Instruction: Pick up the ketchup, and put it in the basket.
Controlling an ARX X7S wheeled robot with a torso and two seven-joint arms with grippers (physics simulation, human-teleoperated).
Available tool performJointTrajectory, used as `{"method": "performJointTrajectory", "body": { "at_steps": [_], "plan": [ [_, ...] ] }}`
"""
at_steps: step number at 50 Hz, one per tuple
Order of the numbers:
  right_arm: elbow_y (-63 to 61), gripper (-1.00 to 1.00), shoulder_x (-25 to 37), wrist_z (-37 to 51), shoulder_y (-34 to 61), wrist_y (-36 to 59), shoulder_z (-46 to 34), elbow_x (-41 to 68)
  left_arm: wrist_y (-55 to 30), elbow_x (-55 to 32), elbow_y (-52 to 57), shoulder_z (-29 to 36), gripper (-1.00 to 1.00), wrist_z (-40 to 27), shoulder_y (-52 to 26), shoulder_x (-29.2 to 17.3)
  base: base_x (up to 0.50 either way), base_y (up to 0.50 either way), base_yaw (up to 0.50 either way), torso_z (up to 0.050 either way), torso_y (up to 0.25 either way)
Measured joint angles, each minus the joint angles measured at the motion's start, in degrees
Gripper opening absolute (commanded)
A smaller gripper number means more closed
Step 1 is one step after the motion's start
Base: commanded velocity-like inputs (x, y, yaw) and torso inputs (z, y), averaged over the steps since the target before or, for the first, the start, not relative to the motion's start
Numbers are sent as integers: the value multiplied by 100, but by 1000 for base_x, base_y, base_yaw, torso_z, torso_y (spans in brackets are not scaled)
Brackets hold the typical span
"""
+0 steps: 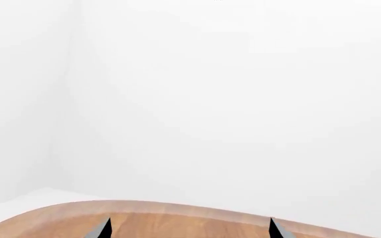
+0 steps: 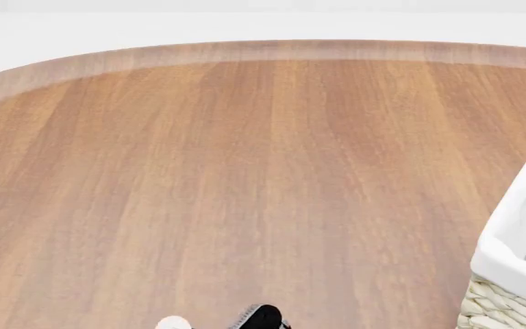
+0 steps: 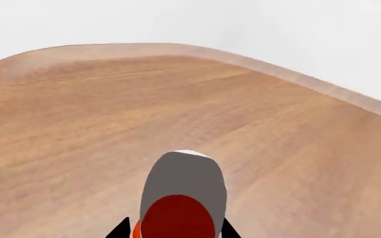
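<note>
Right jaws are sitting on either side of the ketchup (image 3: 180,198), tips just showing at the bottle's flanks in the right wrist view. They look closed on it, though only the tips are showing. The right gripper (image 3: 174,229) is holding the bottle over the table (image 3: 78,124), white cap pointing away from the camera.

Left jaws are standing wide apart with nothing between them. Only the two dark tips of the left gripper (image 1: 189,229) are showing, over the table edge and facing a white wall.

Head view: the white cap (image 2: 173,323) and a dark bit of gripper are peeking in at the bottom edge. The basket (image 2: 509,301) is sitting on the table at the right edge, well apart from the ketchup, white liner folded over its rim.
</note>
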Motion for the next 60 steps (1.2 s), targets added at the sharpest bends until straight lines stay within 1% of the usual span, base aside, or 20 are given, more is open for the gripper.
{"method": "performJointTrajectory", "body": {
  "at_steps": [9, 18, 24, 31, 38, 44, 49, 60],
  "plan": [
    [-1662, -100, 622, 577, -474, 389, 631, 162, -16, -56, -37, 15, 100, -21, -49, -4, 0, 0, 0, 0, 0],
    [-3153, -100, 1259, 990, -779, 1038, 1338, 465, -4, -99, -65, 46, 100, -11, -95, -11, 0, 0, 0, 0, 0],
    [-3867, -100, 1548, 1296, -872, 1447, 1853, 641, 22, -98, -122, 101, 100, 14, -150, 3, 0, 0, 0, 0, 0],
    [-4368, -100, 1768, 1575, -764, 1923, 2403, 881, 70, -181, -166, 119, 100, 50, -190, 9, 0, 0, 0, 0, 0],
    [-4689, -100, 1932, 1763, -425, 2522, 2857, 1202, 122, -281, -99, 107, 100, 59, -157, 6, 0, 0, 0, 0, 0],
    [-4937, -100, 2056, 1867, 68, 3188, 3204, 1612, 156, -331, -9, 94, 100, 40, -122, 3, 0, 0, 0, 0, 0],
    [-5110, -100, 2116, 1923, 600, 3774, 3466, 2038, 171, -351, 54, 88, 100, 16, -107, -1, 0, 0, 0, 0, 0],
    [-5180, -100, 2173, 2085, 2085, 5046, 3961, 2981, 209, -369, 157, 75, 100, -32, -72, -8, 0, 0, 0, 0, 1]
  ]
}}
